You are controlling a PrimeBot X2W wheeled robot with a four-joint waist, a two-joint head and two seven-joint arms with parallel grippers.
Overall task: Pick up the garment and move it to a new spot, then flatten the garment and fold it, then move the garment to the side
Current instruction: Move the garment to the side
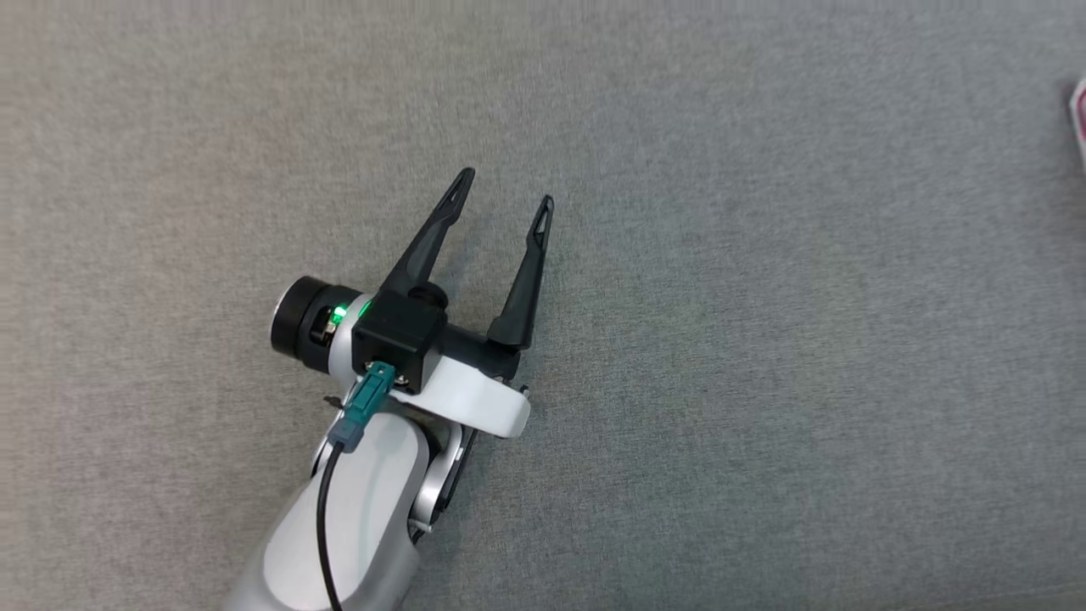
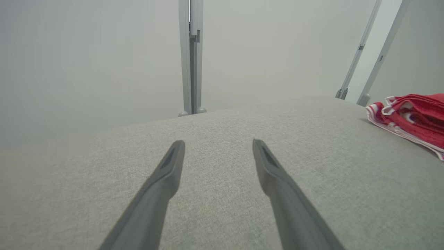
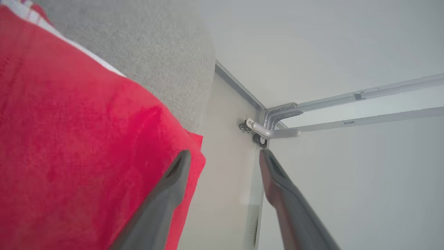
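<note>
Nearest the head camera: left end effector (image 1: 506, 188), fingers spread wide with nothing between them, hovering over bare grey fabric near the middle of the tabletop (image 1: 764, 339). The right end effector (image 3: 223, 156) is likewise spread and holds nothing. In its wrist view one finger (image 3: 163, 201) overlaps red cloth, and the other stands out past the tabletop's edge. Contact between that finger and the cloth cannot be confirmed.

Location of task item: the garment (image 2: 412, 118) lies at the right-hand edge of the tabletop as a low, folded-looking bundle, red with red-and-white striped trim outermost. It is well apart from the left end effector, off to its right. The right end effector is just beside or above it, so the right arm is plainly the nearer.

Long axis: it appears to run along the right edge, but the bundle is cut off by the frame in every view, so this is not certain.

Assessment: the garment appears folded and set aside. Any further handling would fall to the right arm.

Markings: no number, lettering, brand or tag is legible. The striped trim is the sole pattern made out.
</note>
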